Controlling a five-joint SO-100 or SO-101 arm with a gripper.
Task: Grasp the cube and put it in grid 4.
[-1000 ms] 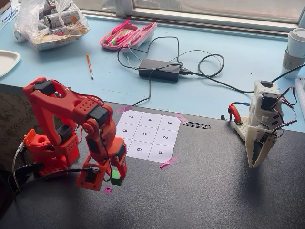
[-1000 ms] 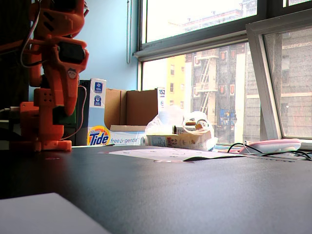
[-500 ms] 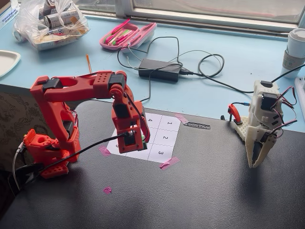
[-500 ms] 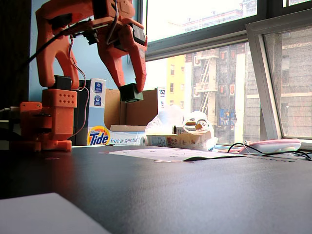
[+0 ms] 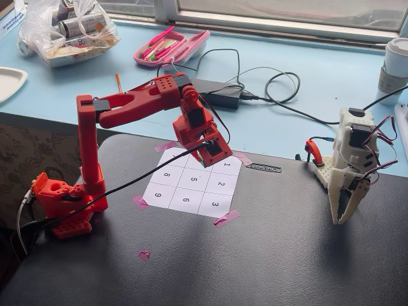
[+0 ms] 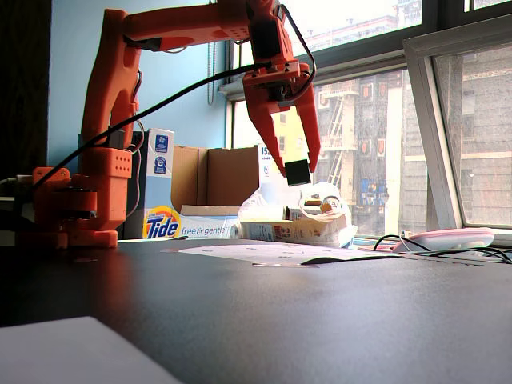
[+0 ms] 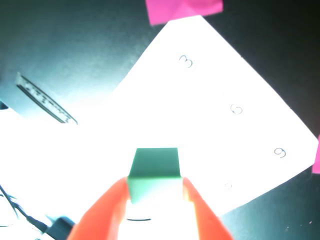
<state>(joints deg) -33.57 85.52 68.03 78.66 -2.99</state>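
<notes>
1. The cube [image 7: 153, 168] is small and green with plain flat faces. In the low fixed view [image 6: 298, 172] it shows only as a dark block against the bright window.
2. The red pincer [image 7: 154, 197] is clamped on the cube, one finger on each side.
3. The cube hangs in the air, well above the dark counter [image 5: 274, 255].
4. In the high fixed view the pincer [image 5: 213, 152] is over the far part of the white numbered sheet [image 5: 191, 194], and the arm hides square 4.
</notes>
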